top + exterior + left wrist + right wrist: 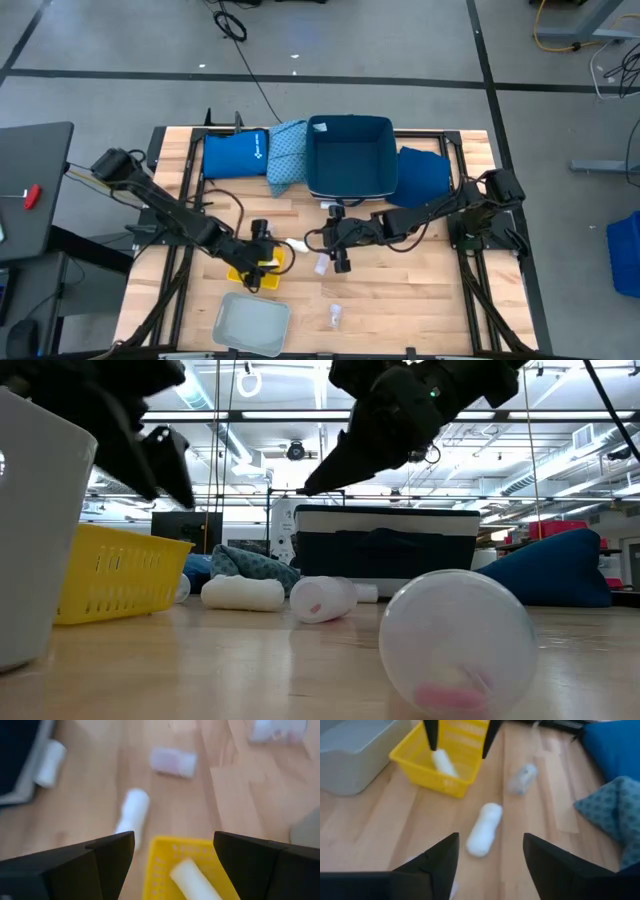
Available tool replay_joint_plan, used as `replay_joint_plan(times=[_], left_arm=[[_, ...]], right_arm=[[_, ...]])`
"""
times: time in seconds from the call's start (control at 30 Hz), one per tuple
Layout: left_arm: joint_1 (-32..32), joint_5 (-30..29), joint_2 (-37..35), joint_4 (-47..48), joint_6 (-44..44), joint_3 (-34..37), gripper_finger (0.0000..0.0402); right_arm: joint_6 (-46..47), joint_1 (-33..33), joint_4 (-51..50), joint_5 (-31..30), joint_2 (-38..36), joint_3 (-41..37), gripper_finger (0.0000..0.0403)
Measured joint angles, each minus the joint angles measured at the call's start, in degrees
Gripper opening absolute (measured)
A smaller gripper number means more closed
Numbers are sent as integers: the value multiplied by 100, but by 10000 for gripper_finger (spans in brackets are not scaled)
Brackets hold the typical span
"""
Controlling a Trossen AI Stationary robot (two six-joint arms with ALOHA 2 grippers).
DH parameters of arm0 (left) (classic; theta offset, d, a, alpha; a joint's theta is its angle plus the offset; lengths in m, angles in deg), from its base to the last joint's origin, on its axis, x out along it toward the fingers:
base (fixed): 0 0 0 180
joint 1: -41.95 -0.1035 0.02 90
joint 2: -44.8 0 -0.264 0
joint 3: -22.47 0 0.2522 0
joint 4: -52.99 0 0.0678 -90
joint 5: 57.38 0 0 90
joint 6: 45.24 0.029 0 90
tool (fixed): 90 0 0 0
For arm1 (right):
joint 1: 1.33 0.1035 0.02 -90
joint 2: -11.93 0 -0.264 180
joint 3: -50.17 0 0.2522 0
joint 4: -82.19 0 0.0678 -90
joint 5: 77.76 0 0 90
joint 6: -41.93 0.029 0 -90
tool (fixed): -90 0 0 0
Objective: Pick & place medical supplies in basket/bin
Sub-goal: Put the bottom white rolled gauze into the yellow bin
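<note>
A white tube lies inside the yellow basket. My left gripper hangs open just above the basket, with nothing between its fingers. On the wood between the two arms lie a white roll and a clear vial. My right gripper is open and empty, a little above the table and right of the roll, pointing toward the basket. A second clear vial lies on its side near the front edge. A smaller white tube rests beside the navy bin.
A grey bin stands at the front left, next to the basket. Along the far edge lie a blue pack, a teal patterned cloth and a dark blue cloth, on either side of the navy bin.
</note>
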Motion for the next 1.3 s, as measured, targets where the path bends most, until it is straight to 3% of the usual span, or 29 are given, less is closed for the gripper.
replay_joint_plan(times=[0.2, 0.4, 0.5, 0.6, 0.77, 0.97, 1.1, 1.3], left_arm=[[0, -704, -383, -265, 523, 0, 280], [-1, -1820, -524, -795, 1089, 9, 280], [-15, -2015, -526, -1570, 1550, 124, 280], [-17, -1895, -526, -2653, 2057, 407, 280], [-24, -1214, -522, -5033, 2816, 1258, 280], [-280, -607, -522, -7162, 2908, 2311, 280], [-421, -509, -522, -7749, 2808, 2771, 280], [-504, -528, -522, -7838, 2730, 2946, 280]], right_arm=[[-13, -93, 546, 49, 132, 3, 281], [178, -150, 841, 374, 455, 4, 279], [262, -154, 1004, 455, 659, 2, 278], [280, -188, 1145, 500, 843, 20, 277], [324, -292, 1512, 522, 1067, 19, 277], [615, -423, 1589, 737, 1128, 24, 277], [682, -443, 1644, 826, 1230, 21, 277], [906, -443, 1999, 963, 1559, 25, 277]])
